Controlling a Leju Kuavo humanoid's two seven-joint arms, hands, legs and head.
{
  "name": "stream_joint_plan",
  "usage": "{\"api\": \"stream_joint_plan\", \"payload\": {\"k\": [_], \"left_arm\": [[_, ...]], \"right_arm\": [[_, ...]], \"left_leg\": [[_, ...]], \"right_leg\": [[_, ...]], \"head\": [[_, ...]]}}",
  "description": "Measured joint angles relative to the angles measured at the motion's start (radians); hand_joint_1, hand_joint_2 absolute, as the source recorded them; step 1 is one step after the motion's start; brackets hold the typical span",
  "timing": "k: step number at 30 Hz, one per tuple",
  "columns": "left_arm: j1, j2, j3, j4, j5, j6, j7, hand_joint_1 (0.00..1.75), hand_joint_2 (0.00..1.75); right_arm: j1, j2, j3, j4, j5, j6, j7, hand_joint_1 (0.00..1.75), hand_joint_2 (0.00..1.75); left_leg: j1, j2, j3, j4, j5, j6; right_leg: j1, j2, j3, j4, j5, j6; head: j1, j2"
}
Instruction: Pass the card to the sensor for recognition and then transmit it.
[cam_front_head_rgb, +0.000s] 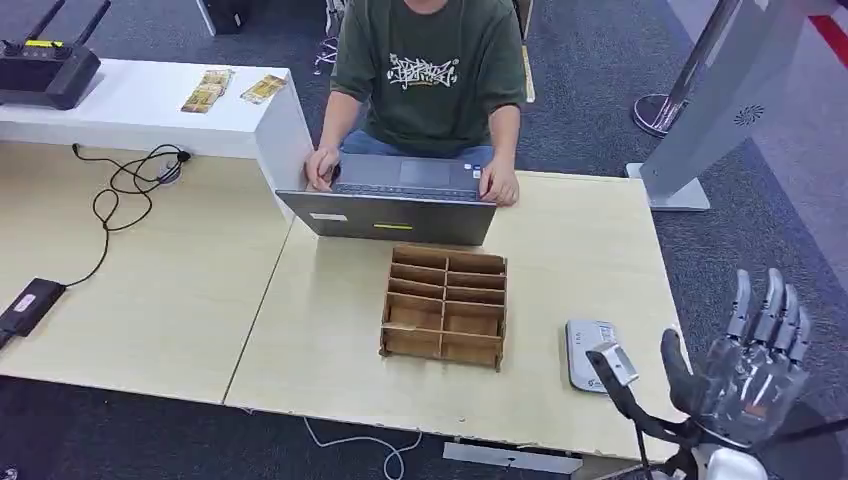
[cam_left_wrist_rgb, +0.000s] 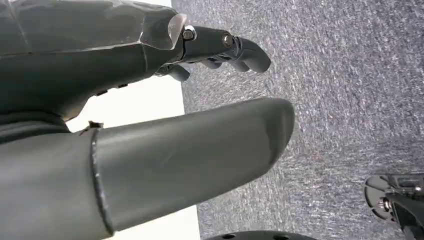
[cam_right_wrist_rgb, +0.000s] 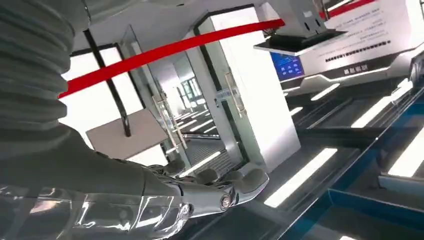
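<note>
Sensor (cam_front_head_rgb: 590, 352), a small grey-white box, lies on the pale wooden table (cam_front_head_rgb: 590, 240) near its front right corner, and I cannot make out a card anywhere on the table or in either hand. Just off that corner the robot's right hand (cam_front_head_rgb: 748, 362) is raised upright past the table edge, fingers straight and slightly apart, thumb out to the side, holding nothing; the right wrist view shows those silvery fingers (cam_right_wrist_rgb: 235, 186) stretched towards a glass door and a red band overhead. The left hand (cam_left_wrist_rgb: 150, 130) hangs above grey carpet (cam_left_wrist_rgb: 350, 75), its thick thumb extended and its darker fingers (cam_left_wrist_rgb: 245, 50) loosely curved with nothing between them. To the left of the sensor, well apart from it, stands a wooden divider box (cam_front_head_rgb: 445, 305) with open compartments. Behind that, a grey laptop (cam_front_head_rgb: 390, 200) sits at the far edge, and a person in a green T-shirt (cam_front_head_rgb: 430, 70) has a hand at each side edge of it. Further left a black cable (cam_front_head_rgb: 125, 195) snakes over the table to a dark adapter (cam_front_head_rgb: 30, 305), and a white counter (cam_front_head_rgb: 150, 110) carries some small packets (cam_front_head_rgb: 208, 90).
</note>
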Motion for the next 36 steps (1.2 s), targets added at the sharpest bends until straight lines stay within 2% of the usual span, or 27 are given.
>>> {"api": "stream_joint_plan", "payload": {"k": [6,10,13,17,19,25,28,36], "left_arm": [[0.000,0.000,0.008,0.000,0.002,0.000,-0.002,0.00,0.00],[0.000,0.000,0.014,0.000,0.002,-0.002,-0.003,0.00,0.00],[0.000,0.000,0.018,0.000,0.006,-0.005,-0.002,0.00,0.00],[-0.002,0.000,0.022,0.000,0.011,-0.009,0.006,0.00,0.00],[-0.003,0.000,0.022,0.000,0.011,-0.010,0.006,0.00,0.00],[-0.004,0.003,0.022,0.000,0.011,-0.022,0.008,0.00,0.00],[-0.005,0.003,0.023,0.000,0.012,-0.024,0.008,0.00,0.00],[-0.005,0.003,0.023,0.000,0.013,-0.024,0.008,0.00,0.00]], "right_arm": [[0.102,0.002,-0.030,-0.076,0.000,0.009,-0.071,0.00,1.75],[0.145,0.008,-0.026,-0.101,0.000,0.046,-0.070,0.00,1.75],[0.163,0.003,0.021,-0.118,0.000,0.111,0.011,0.00,1.75],[0.150,-0.053,0.160,-0.122,0.000,0.217,0.250,0.00,1.75],[0.138,-0.078,0.230,-0.122,0.001,0.248,0.317,0.00,1.75],[0.134,-0.090,0.369,-0.121,0.001,0.316,0.338,0.00,1.75],[0.123,-0.106,0.428,-0.121,0.001,0.363,0.410,0.00,1.75],[0.110,-0.127,0.494,-0.121,0.001,0.376,0.431,0.00,1.75]], "left_leg": [[0.000,0.000,0.000,0.000,0.000,0.001],[0.000,0.000,0.000,0.000,0.000,0.001],[0.000,0.001,0.000,0.000,0.000,0.001],[0.000,0.001,0.000,0.000,0.000,0.001],[0.000,0.001,0.000,0.000,0.000,0.001],[0.000,0.001,0.000,0.000,0.000,0.001],[0.000,0.001,0.000,0.000,0.000,0.001],[0.000,0.001,0.000,0.000,0.000,0.001]], "right_leg": [[0.000,0.000,0.000,0.000,0.000,0.000],[0.000,0.000,0.000,0.000,0.000,0.000],[0.000,0.001,0.000,0.000,0.000,0.000],[0.000,0.001,0.000,0.000,0.000,0.000],[0.000,0.001,0.000,0.000,0.000,0.000],[0.000,0.001,0.000,0.000,0.000,0.000],[0.000,0.001,0.000,0.000,0.000,0.000],[0.000,0.001,0.000,0.000,0.000,0.000]], "head": [[0.000,0.000],[0.000,0.000],[0.000,0.000],[0.000,0.000],[0.000,0.000],[0.000,0.000],[0.000,0.000],[0.000,0.000]]}}
